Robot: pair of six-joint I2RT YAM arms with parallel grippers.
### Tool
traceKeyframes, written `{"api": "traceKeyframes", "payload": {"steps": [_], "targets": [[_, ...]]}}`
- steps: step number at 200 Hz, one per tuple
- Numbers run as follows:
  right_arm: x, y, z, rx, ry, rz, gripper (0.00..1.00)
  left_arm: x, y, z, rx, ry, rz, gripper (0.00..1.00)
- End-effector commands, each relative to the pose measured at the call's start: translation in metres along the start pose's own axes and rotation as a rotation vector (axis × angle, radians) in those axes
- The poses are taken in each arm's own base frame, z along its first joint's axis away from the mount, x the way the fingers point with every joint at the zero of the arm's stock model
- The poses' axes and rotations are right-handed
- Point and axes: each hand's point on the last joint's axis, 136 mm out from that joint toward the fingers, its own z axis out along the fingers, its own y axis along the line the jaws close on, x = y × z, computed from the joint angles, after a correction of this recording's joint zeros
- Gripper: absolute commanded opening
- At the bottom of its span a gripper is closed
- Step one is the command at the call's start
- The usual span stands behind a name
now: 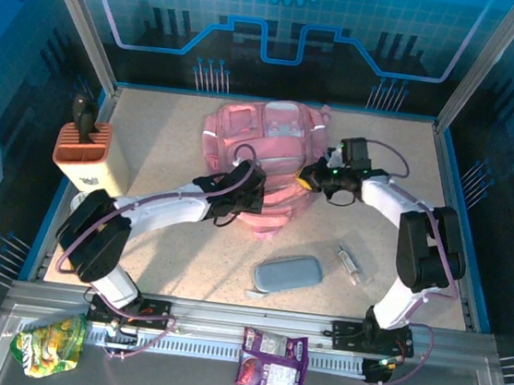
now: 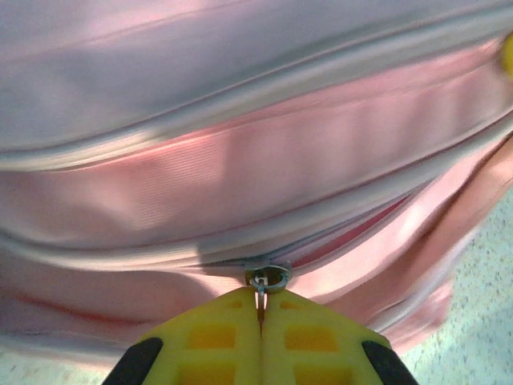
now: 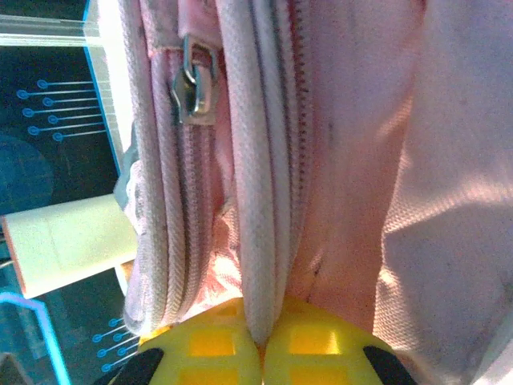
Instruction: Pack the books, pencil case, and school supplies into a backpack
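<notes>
Nearest me on the worktop: pencil case, long axis approx L-R, w/ the school supplies tube just beside it on the R arm's side. Further out, both hands are at the backpack. Left hand is pressed together on the zip pull, zip track running sideways from it. Right hand pinches a piped seam, prob. bracing. I'd say any pull goes along that track

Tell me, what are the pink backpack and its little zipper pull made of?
The backpack looks like soft woven cloth, slightly shiny; you can see fine ribbed threads. The zipper pull looks like metal: silvery grey with bright glints.
</notes>
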Motion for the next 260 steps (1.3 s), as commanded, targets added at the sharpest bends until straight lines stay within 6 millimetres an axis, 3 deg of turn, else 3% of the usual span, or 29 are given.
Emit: {"api": "traceKeyframes", "payload": {"steps": [1, 22, 34, 43, 66, 81, 90, 130, 151, 182, 203, 229, 260], "targets": [[-0.053, 0.027, -0.045, -0.061, -0.134, -0.107, 0.00, 0.025, 0.031, -0.003, -0.104, 0.058, 0.051, 0.00], [-0.076, 0.025, -0.050, -0.067, -0.132, -0.085, 0.00, 0.014, 0.045, 0.003, -0.178, 0.047, 0.083, 0.00], [-0.078, 0.027, -0.047, -0.050, -0.132, -0.100, 0.00, 0.003, 0.046, 0.004, -0.189, 0.027, 0.074, 0.00], [-0.071, 0.034, -0.041, -0.052, -0.120, -0.119, 0.01, -0.005, 0.037, 0.004, -0.160, 0.011, 0.061, 0.00], [-0.043, 0.049, -0.022, -0.086, -0.066, -0.128, 0.31, -0.022, -0.010, 0.005, 0.031, -0.036, 0.032, 0.00], [-0.030, 0.053, -0.014, -0.104, -0.055, -0.125, 0.36, -0.031, -0.025, 0.007, 0.077, -0.057, 0.010, 0.00], [-0.023, 0.053, -0.010, -0.102, -0.044, -0.118, 0.40, -0.034, -0.029, 0.009, 0.080, -0.058, -0.003, 0.00], [0.015, 0.062, 0.003, -0.106, -0.019, -0.121, 0.41, -0.033, -0.027, 0.018, 0.065, -0.051, -0.018, 0.00], [0.022, 0.060, 0.003, -0.100, -0.026, -0.112, 0.45, -0.030, -0.023, 0.017, 0.051, -0.045, -0.010, 0.00], [0.037, 0.062, 0.020, -0.085, -0.011, -0.129, 0.35, -0.029, -0.019, 0.017, 0.037, -0.050, -0.004, 0.00], [0.037, 0.054, 0.032, -0.070, 0.000, -0.121, 0.19, -0.029, -0.014, 0.016, 0.018, -0.057, 0.008, 0.00], [0.035, 0.049, 0.030, -0.058, -0.013, -0.129, 0.00, -0.031, 0.004, 0.010, -0.041, -0.078, 0.029, 0.00], [0.033, 0.044, 0.016, -0.040, -0.042, -0.136, 0.00, -0.040, 0.042, 0.007, -0.104, -0.125, 0.005, 0.00]]}}
